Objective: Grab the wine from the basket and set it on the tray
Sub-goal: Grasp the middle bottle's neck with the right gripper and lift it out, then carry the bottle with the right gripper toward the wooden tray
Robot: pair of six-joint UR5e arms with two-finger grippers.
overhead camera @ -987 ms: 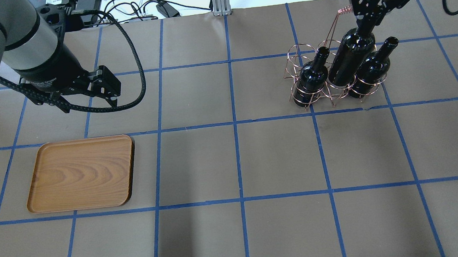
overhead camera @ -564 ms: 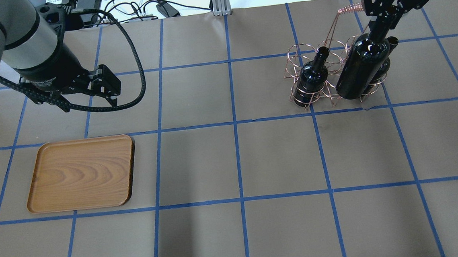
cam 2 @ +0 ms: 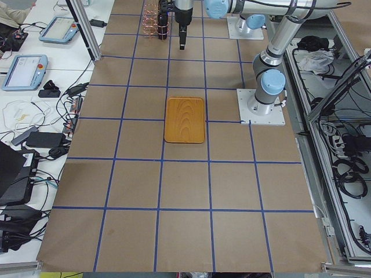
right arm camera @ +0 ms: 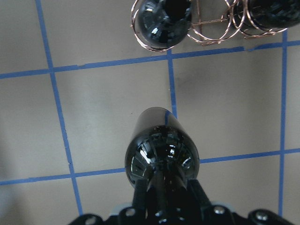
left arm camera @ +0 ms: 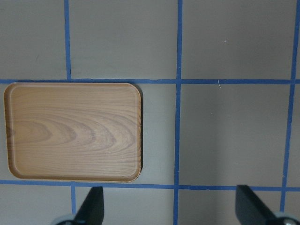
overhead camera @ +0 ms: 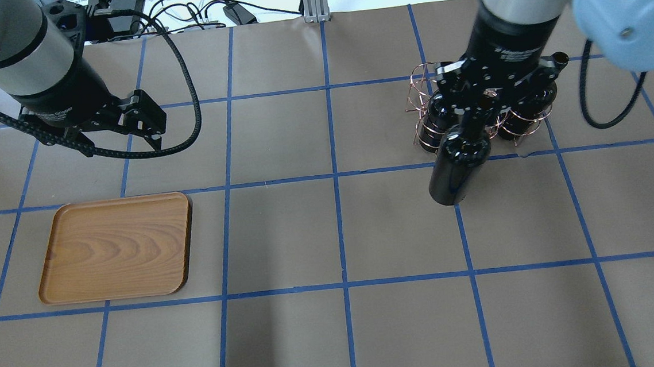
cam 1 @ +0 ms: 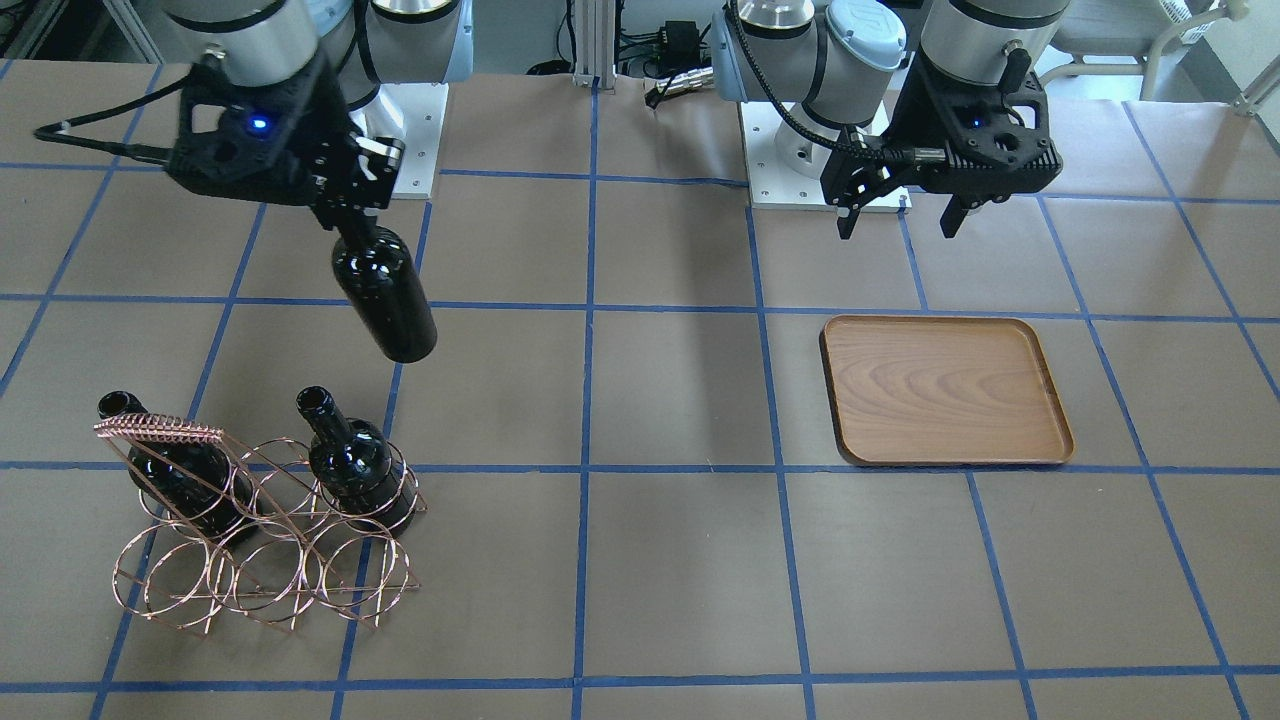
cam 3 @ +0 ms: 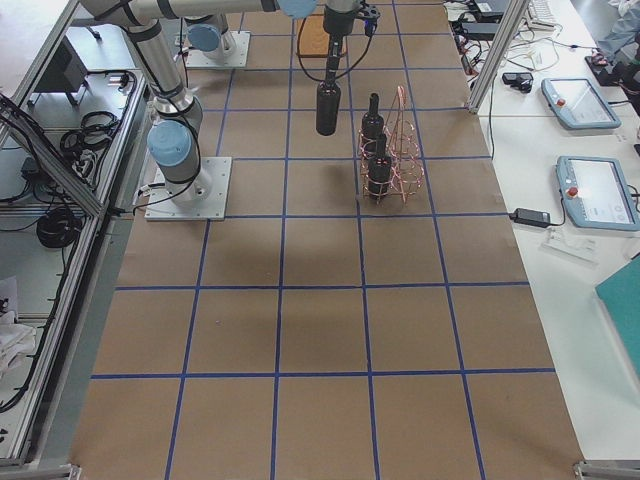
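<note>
Pinched at narrow neck by right gripper (cam 1: 352,230): glossy black wine bottle (cam 1: 385,300), upright, aloft beside copper wire-ring basket (cam 1: 265,575). Spread, far from basket: left gripper (cam 1: 897,225).

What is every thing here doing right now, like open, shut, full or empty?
Wine bottle, held up in the air by its neck, upright.
Right gripper, shut on that neck.
Left gripper, open, holding nothing.
Tray, empty.
Basket, standing on the table, two other bottles inside.
</note>
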